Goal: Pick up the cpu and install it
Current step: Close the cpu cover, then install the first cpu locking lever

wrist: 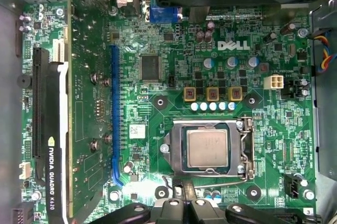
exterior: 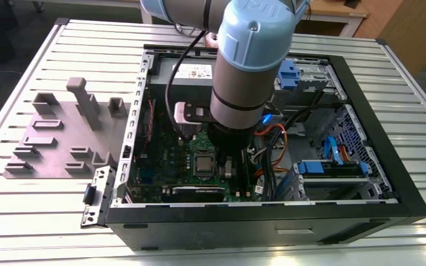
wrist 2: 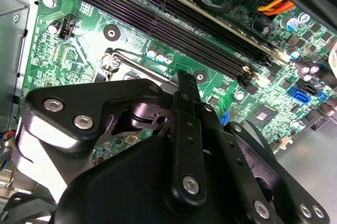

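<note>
The cpu, a small square chip with a silvery-grey top, lies flat in the socket on the green motherboard. The silver socket frame runs around it, with its lever along one side. My gripper hovers just beside the socket, shut and holding nothing. In the second wrist view the black gripper points down at the board near the socket's corner. In the exterior view the arm reaches down into the open computer case, and the socket sits just to the exterior view's left of the wrist.
A grey plastic tray with raised blocks lies on the slatted table at the exterior view's left. Inside the case are a graphics card, long memory slots, orange cables and blue drive caddies. The case walls ring the board.
</note>
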### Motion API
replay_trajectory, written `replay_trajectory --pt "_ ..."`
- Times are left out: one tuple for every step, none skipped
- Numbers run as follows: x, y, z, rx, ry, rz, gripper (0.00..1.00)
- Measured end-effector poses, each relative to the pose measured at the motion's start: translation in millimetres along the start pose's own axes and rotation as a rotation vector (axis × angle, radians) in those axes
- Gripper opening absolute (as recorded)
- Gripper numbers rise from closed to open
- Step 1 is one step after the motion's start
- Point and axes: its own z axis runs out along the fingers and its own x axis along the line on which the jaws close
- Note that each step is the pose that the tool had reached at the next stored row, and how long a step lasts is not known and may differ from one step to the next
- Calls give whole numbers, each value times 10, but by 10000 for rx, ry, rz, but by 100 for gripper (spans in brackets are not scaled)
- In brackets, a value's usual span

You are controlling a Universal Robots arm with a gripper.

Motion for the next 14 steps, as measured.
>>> replay_trajectory --pt "0 -1 2 0 -6 -1 11" --pt "0 -3 3 0 -10 0 11" --pt "0 -5 5 -1 -14 0 11" --pt "0 -8 6 -1 -17 0 11" --pt "0 -12 7 -2 -19 -1 11" --pt "1 -15 9 -1 -23 0 11" --pt "2 -19 12 -1 -31 -1 11" --pt "4 -23 14 -1 -38 -1 11" --pt "6 -26 17 -1 -42 0 11" --pt "8 -30 20 -2 -45 0 11" --pt "9 -34 22 -1 -48 -1 11" --pt "11 -37 24 -2 -51 -1 11" --pt "13 -41 27 -2 -54 -1 11" --pt "16 -44 31 -3 -57 0 11"
